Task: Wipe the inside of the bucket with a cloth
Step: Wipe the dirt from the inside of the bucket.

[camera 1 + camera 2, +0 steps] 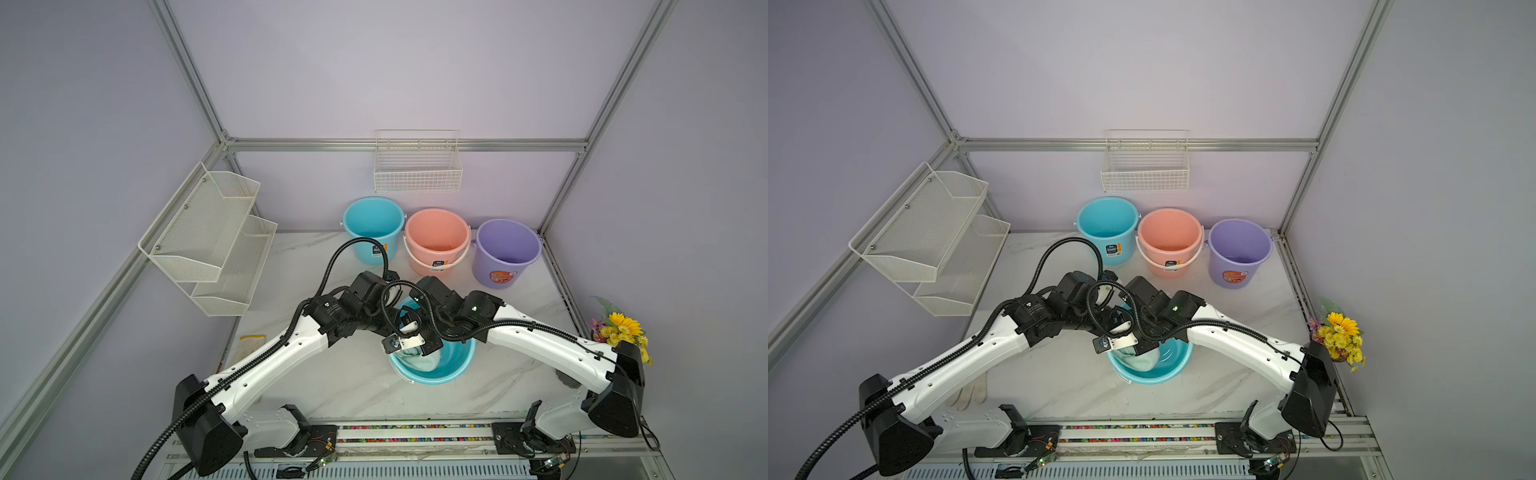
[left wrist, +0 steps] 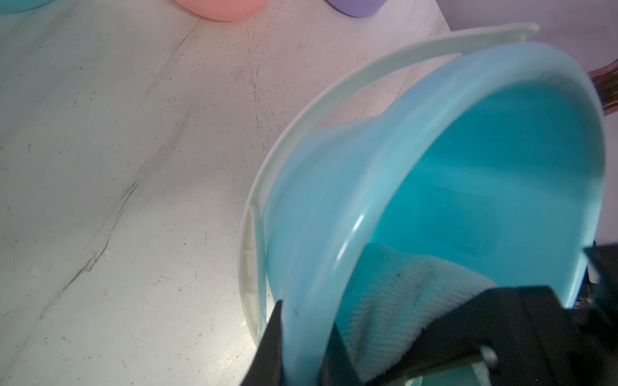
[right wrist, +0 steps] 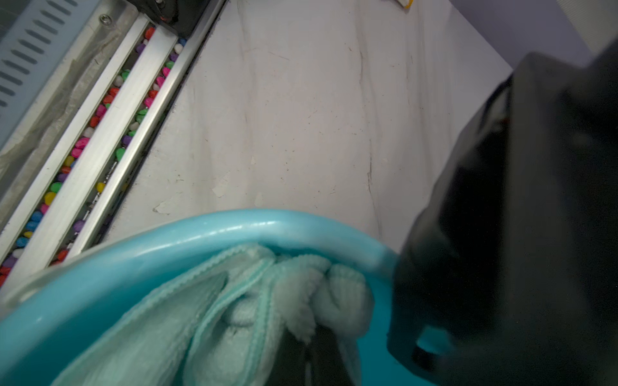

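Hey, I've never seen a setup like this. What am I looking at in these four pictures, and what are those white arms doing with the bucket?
These are two robot arms, each ending in a two-finger gripper. Two pictures look down from two overhead cameras; the other two come from cameras on the arms' wrists. On the marble table sits a blue bucket; behind it are a second blue bucket, a pink bucket and a purple bucket, and a white glove lies by the left arm. The left gripper is shut on the blue bucket's rim, apparently steadying it. The right gripper is shut on a mint-green cloth inside that bucket, for wiping.
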Motion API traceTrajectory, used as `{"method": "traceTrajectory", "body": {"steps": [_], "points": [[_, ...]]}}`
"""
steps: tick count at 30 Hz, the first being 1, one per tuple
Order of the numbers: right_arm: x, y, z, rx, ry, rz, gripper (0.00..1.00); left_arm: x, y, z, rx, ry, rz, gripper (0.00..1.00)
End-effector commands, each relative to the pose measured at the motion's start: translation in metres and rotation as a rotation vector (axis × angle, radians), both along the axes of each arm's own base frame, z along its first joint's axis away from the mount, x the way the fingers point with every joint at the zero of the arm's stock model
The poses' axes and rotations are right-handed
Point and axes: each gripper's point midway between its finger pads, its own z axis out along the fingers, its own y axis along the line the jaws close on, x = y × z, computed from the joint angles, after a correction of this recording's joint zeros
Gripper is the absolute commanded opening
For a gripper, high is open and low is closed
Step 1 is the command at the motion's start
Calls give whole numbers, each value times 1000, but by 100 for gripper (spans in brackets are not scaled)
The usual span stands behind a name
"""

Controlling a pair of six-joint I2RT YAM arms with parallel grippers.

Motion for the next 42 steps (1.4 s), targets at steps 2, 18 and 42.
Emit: {"method": "traceTrajectory", "body": {"steps": [2, 18, 42], "points": [[44, -4, 29, 8, -207, 3, 0, 5, -13, 48, -119, -94, -27, 0], [95, -77, 58, -209, -519, -215, 0, 6, -16, 48, -119, -92, -33, 0], [-56, -139, 11, -329, 128, -188, 0, 12, -12, 53, -102, -95, 12, 0]]}}
